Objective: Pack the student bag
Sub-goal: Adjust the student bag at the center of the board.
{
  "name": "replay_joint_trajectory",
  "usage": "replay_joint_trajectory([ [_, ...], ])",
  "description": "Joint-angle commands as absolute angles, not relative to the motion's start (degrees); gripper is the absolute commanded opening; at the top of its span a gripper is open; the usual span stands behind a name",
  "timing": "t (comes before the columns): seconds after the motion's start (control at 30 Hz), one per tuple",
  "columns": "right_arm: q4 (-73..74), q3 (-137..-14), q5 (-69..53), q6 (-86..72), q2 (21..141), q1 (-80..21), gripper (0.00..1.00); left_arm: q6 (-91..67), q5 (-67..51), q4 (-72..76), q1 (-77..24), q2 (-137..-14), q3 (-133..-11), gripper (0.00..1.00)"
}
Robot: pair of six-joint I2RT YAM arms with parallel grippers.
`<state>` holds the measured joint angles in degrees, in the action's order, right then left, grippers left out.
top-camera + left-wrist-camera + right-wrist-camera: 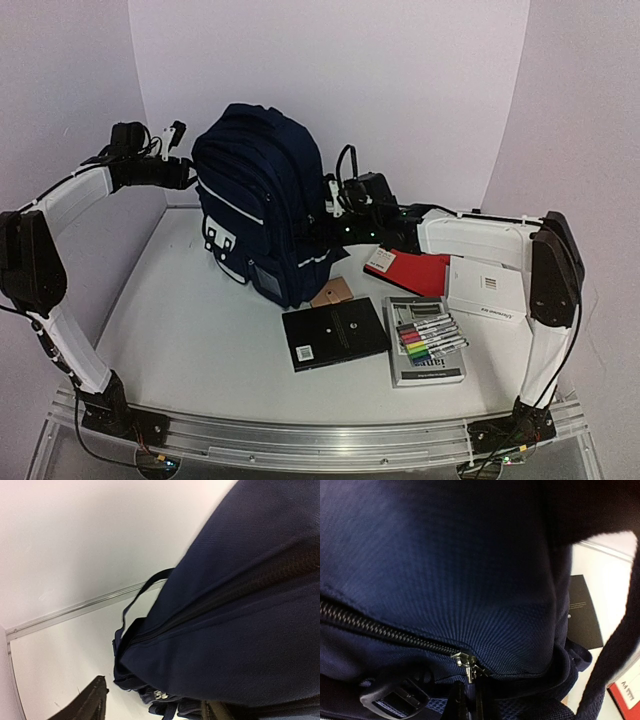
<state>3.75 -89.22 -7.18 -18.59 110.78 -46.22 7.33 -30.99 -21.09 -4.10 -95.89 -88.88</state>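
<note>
I am watching the student bag (262,200) standing upright, with the black notebook (335,335) lying in front of it. The right gripper (467,700) is pressing in at the bag's right flank. Its fingers are closed, and I am judging that they are pinching the zipper pull (468,670). The zip track (385,627) is running away from the slider up and over the bag, so any pull needs to go along that line. The left gripper (183,168) is hovering just beside the bag's upper left shoulder with its fingers apart, holding nothing. The top view is showing both arms flanking the bag but hiding the slider. Only the right wrist view is showing the slider, while the left wrist view is showing a closed zip seam.
</note>
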Motion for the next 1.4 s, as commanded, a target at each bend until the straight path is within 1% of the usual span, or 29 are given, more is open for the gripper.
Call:
replay_joint_trajectory([
  [0.0, 0.6, -87.7, -9.6, -23.1, 104.8, -46.3, 0.00, -1.8, -24.4, -24.5, -4.6, -91.7, -92.3, 0.77],
  [0.13, 0.5, -87.7, -10.5, -24.3, 103.0, -46.4, 0.00, -8.6, -17.8, -32.1, -4.5, -88.6, -93.0, 0.89],
  [0.23, 0.5, -87.1, -11.4, -25.0, 101.6, -46.5, 0.00, -12.2, -18.9, -35.7, -4.5, -85.6, -92.2, 0.93],
  [0.43, 0.5, -85.8, -11.0, -25.5, 99.9, -48.0, 0.00, -19.4, -30.9, -37.2, -4.6, -81.3, -89.2, 0.97],
  [0.6, 0.5, -85.9, -10.8, -26.1, 99.9, -49.5, 0.00, -26.8, -43.6, -28.8, -4.6, -80.0, -84.9, 1.00],
  [0.67, 0.5, -85.9, -10.9, -26.5, 99.9, -50.2, 0.00, -28.5, -45.9, -25.2, -4.6, -80.7, -83.9, 1.00],
  [0.9, 0.5, -86.9, -9.8, -27.9, 99.3, -54.4, 0.00, -28.5, -47.1, -22.1, -4.7, -86.6, -86.4, 1.00],
  [1.1, -1.8, -86.9, -6.9, -31.4, 98.8, -57.9, 0.00, -27.2, -50.9, -15.0, -4.5, -91.9, -90.3, 1.00],
  [1.23, -3.8, -85.3, -3.2, -36.4, 98.7, -58.2, 0.00, -21.5, -47.3, -20.1, -4.6, -93.1, -93.2, 1.00],
  [1.37, -4.0, -83.9, 1.3, -40.0, 99.3, -58.2, 0.00, -13.7, -41.1, -27.7, -4.8, -89.8, -91.2, 1.00],
])
